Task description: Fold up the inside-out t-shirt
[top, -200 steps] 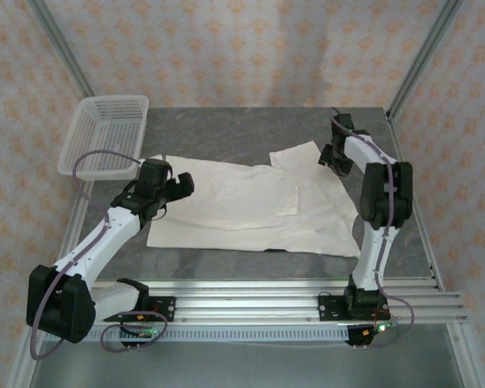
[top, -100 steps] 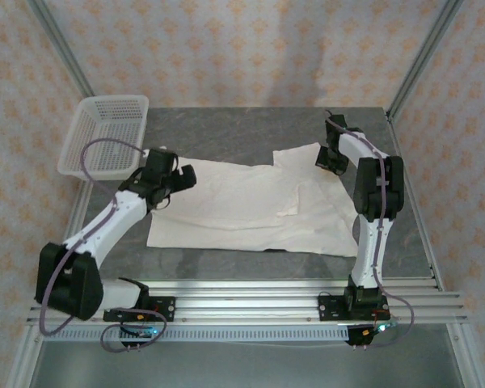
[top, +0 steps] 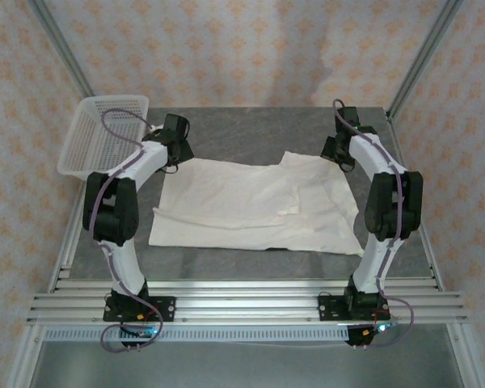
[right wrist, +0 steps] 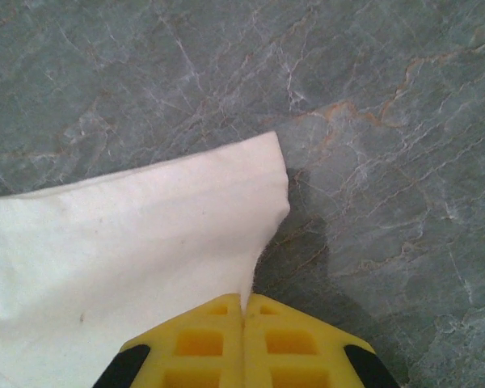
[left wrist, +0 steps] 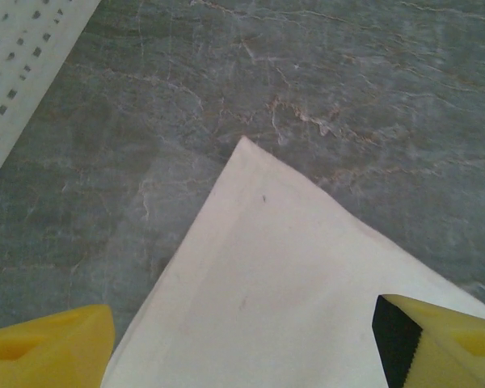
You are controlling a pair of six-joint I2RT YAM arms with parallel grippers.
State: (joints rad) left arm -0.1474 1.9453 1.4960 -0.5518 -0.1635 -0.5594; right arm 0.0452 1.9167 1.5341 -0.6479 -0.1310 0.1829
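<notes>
The thin off-white cloth t-shirt [top: 242, 206] lies widthwise on the grey counter [top: 250, 129]. The right gripper [right wrist: 244, 311] is clamped on its far-right corner, and the left gripper [left wrist: 242, 331] straddles the far-left corner, jaws apart.

Pale wallpaper [top: 242, 48] with a faded orange floral print (softly, evenly lit) backs a grey marbled table [top: 250, 129]. Metal posts [top: 61, 48] rise at its far corners; the grey surface [top: 242, 368] below may be floor.
</notes>
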